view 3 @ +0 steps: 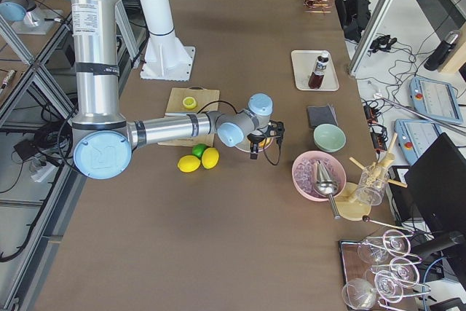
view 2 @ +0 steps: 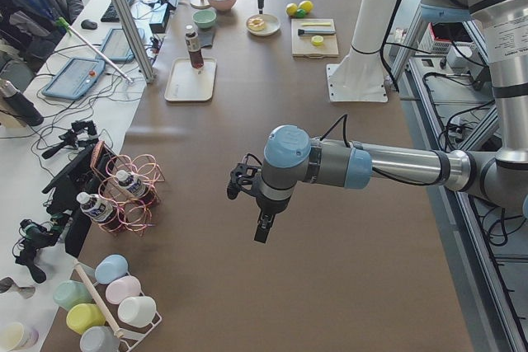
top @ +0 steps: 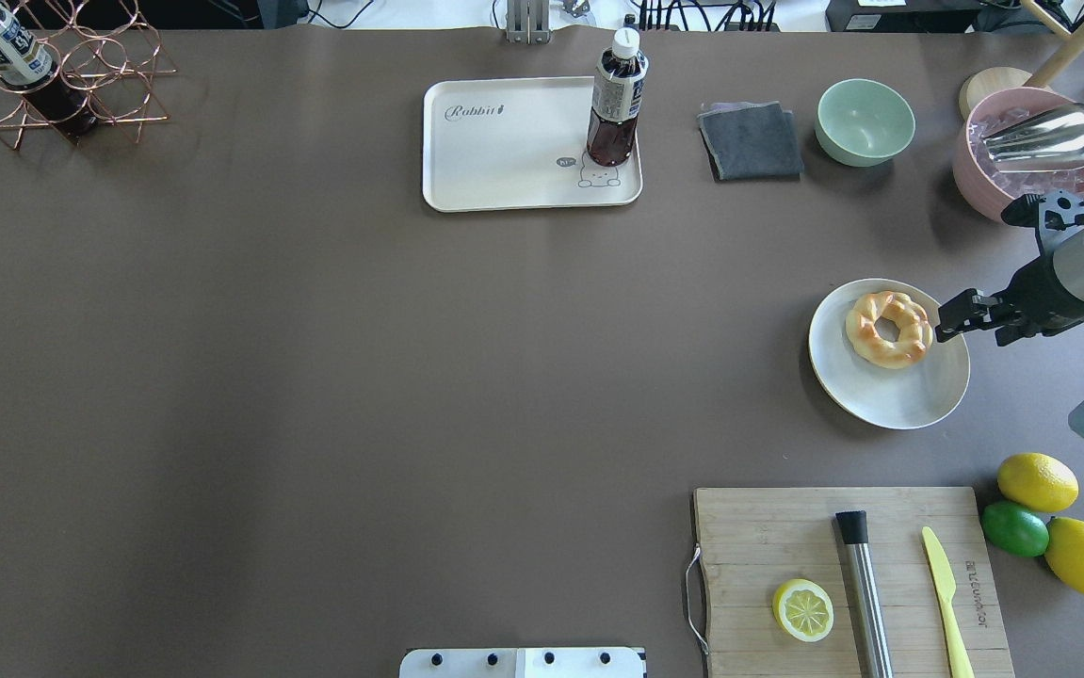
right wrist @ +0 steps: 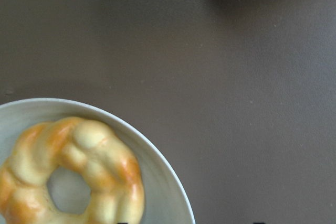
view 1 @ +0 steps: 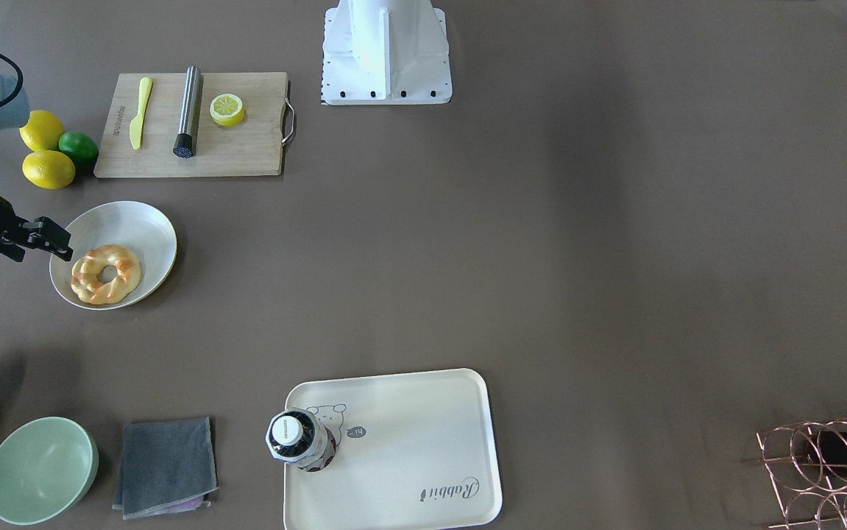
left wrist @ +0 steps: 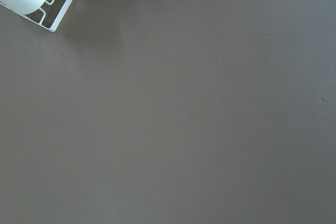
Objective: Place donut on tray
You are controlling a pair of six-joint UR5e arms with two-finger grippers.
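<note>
The donut [view 1: 89, 270], braided and golden with brown glaze, lies in a round white shallow bowl [view 1: 136, 228] on my right side; it also shows in the overhead view [top: 866, 325] and the right wrist view [right wrist: 105, 156]. My right gripper [top: 948, 315] hovers over the bowl's rim just beside the donut, open and empty. The cream tray [top: 504, 151] with the "Rabbit" script sits at the far middle of the table, with a dark drink bottle [top: 615, 104] standing on one corner. My left gripper [view 2: 260, 232] hangs over bare table far from both; I cannot tell if it is open.
A wooden cutting board [top: 768, 537] holds a lemon half [top: 803, 609], a metal cylinder and a yellow knife. Two lemons and a lime [top: 1015, 527] lie beside it. A grey cloth [top: 751, 139], green bowl [top: 865, 121] and pink ice bucket [top: 984, 179] stand past the bowl.
</note>
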